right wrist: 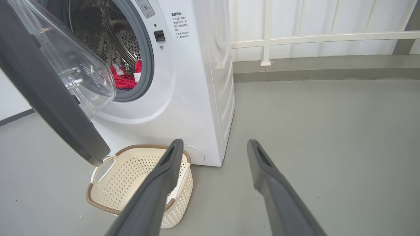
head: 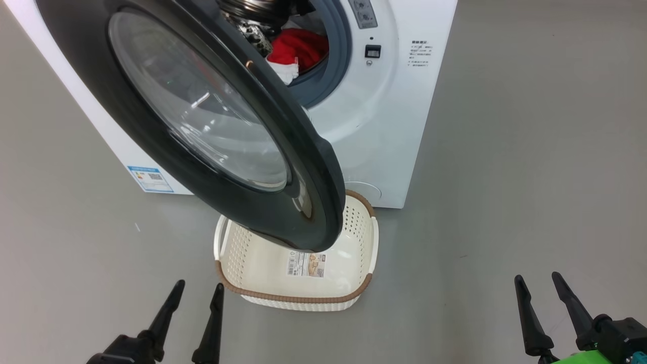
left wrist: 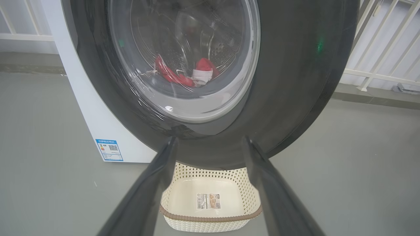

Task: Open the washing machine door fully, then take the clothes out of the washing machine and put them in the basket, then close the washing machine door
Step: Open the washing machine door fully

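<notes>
Black-rimmed and glossy, the washing machine door (head: pixel 202 126) stands swung partway out, straight ahead of my left pincer (head: pixel 198 285), its clear glass bowl facing that pincer. I judge it about half open, not fully; its lower edge hangs over the basket (head: pixel 293 299), so the first step of the task is only partly done.

Beyond the door, further ahead of both pincers, the clothes (head: pixel 298 48) still lie in the steel drum: a red heap with white trim, low against the grey rubber ring. I cannot tell how many garments it holds. Nothing has been taken out yet. The basket is bare apart from the paper label (head: pixel 307 264) on its floor. It sits on the floor against the foot of the washing machine (head: pixel 394 116), ahead and to the right of my left pincer, and ahead and well to the left of my right pincer (head: pixel 537 277).

Left to do: finish swinging the door wide, lift the clothes across into the basket, then shut the door.

My count is one door, one machine, one basket, one heap of clothes and two pincers. Both pincers are spread wide and hold nothing. The left one is near the door and the basket; the right one hangs over bare grey floor (head: pixel 530 177), well apart from the door.
</notes>
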Motion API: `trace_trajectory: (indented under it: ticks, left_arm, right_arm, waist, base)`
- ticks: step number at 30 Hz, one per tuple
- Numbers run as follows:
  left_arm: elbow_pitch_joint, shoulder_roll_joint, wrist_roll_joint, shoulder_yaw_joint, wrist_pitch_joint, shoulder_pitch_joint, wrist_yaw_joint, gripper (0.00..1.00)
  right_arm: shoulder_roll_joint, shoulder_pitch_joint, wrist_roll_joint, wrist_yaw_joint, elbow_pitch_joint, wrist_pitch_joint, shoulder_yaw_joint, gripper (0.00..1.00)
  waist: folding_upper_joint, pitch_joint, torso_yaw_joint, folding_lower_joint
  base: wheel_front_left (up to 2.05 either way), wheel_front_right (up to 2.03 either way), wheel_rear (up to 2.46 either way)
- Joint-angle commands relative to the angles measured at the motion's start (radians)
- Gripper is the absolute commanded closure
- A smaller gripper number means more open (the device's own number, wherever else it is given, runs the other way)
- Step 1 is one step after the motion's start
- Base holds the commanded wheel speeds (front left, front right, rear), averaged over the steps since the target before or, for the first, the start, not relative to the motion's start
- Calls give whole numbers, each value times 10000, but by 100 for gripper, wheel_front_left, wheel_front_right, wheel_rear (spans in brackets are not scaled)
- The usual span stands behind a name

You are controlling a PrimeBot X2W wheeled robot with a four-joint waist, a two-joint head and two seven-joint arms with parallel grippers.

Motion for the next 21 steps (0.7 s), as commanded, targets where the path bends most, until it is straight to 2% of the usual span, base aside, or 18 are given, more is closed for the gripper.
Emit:
trace_trajectory:
  ticks: [1,5,6,7,8,21]
  left_arm:
    - [-257,87,78,363,-122,-142,-54,0]
    - [-266,83,70,355,-122,-151,-54,0]
    - [-270,83,68,355,-122,-150,-54,0]
    - [-273,82,65,352,-122,-154,-54,0]
    - [-275,82,63,348,-122,-159,-54,0]
    - [-227,27,-66,119,-122,-327,-54,0]
  right_arm:
    - [-111,-71,-70,46,-208,-91,191,0]
    - [-33,-213,366,46,-307,-91,304,0]
    - [-12,-286,557,46,-349,-91,359,21]
    - [7,-374,784,46,-375,-91,438,65]
    - [20,-477,1005,46,-384,-91,547,98]
    - [-47,-3304,3539,46,-422,-91,2220,100]
  waist:
    - [0,-4,10,0]
    - [0,-4,32,0]
    - [0,3,34,0]
    - [0,10,38,0]
    - [0,19,42,0]
    - [0,169,251,0]
  base:
    - [0,0,0]
    - [0,0,0]
    - [0,0,0]
    - [0,0,0]
    - [0,0,0]
    - [0,0,0]
